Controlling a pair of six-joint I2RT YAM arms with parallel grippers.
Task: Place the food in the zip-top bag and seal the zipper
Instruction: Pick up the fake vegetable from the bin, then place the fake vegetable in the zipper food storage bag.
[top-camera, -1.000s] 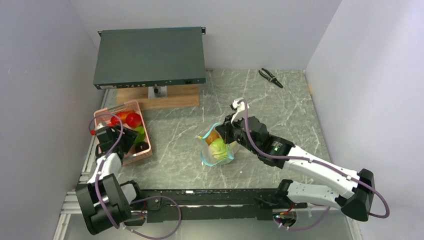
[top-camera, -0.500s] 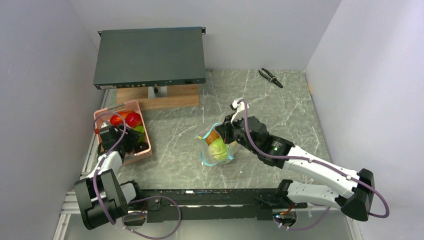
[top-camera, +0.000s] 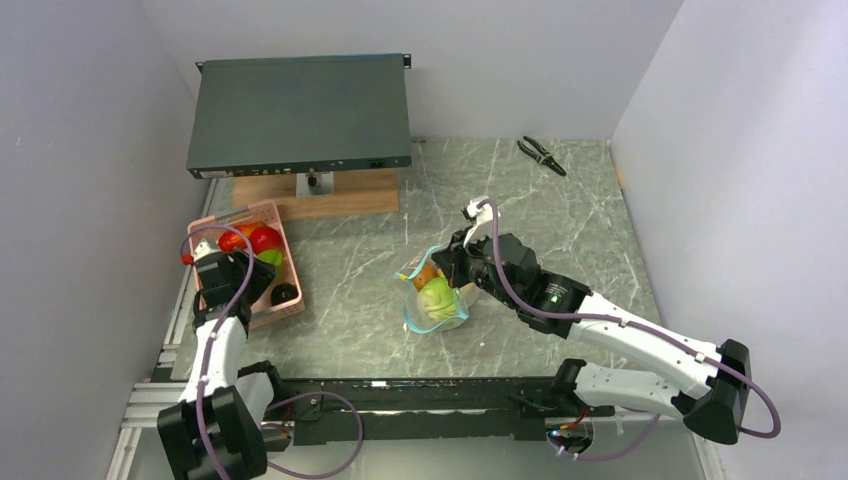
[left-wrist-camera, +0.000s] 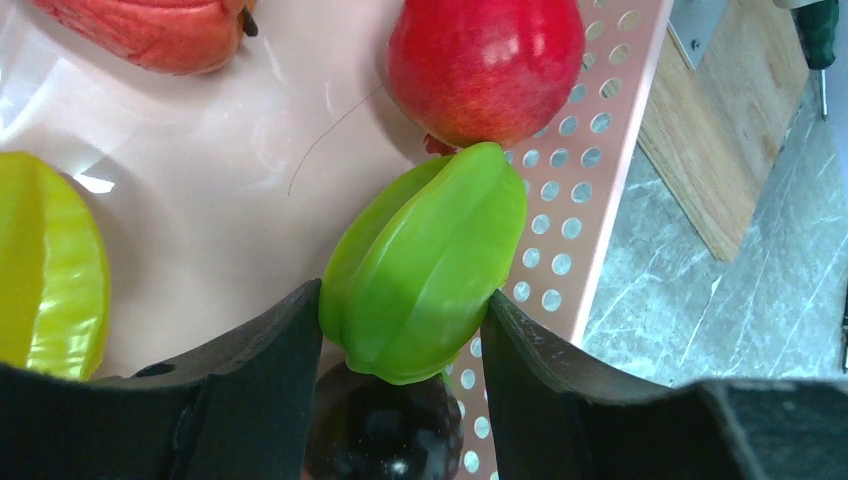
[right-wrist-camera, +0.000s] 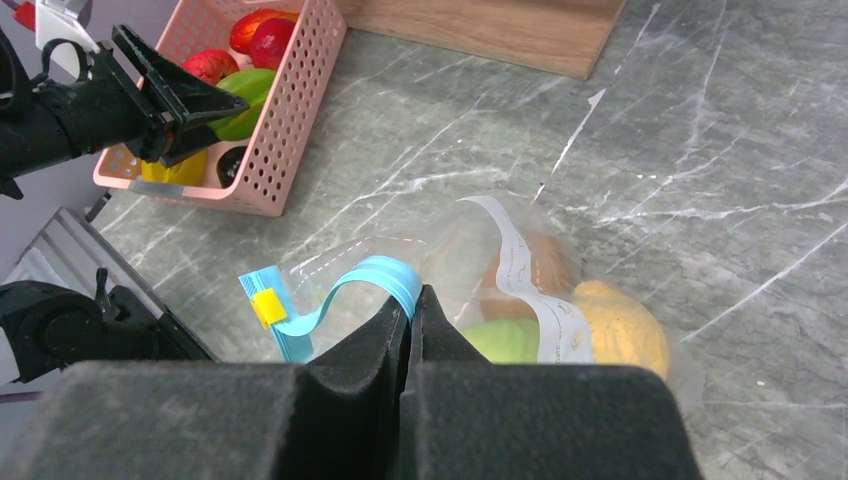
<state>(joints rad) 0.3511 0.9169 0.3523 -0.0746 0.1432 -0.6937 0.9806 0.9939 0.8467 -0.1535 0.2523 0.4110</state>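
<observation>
Inside the pink basket (left-wrist-camera: 590, 190), the left gripper (left-wrist-camera: 404, 300) has its jaws pressed against both sides of a green fruit (left-wrist-camera: 430, 250). A red fruit (left-wrist-camera: 485, 65) lies just beyond, and a dark fruit (left-wrist-camera: 385, 430) beneath. The right gripper (right-wrist-camera: 412, 300), jaws together, pinches the zipper (right-wrist-camera: 365, 280) of the bag (right-wrist-camera: 330, 262). Orange, green and yellow food (right-wrist-camera: 620, 335) sits in the bag just ahead, on the surface (right-wrist-camera: 700, 150).

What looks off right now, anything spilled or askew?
Nothing spilled. The zipper curls in a loop where the right gripper pinches it, so the zip-top bag mouth sits twisted, not flat. Stray pliers lie at the far right.
</observation>
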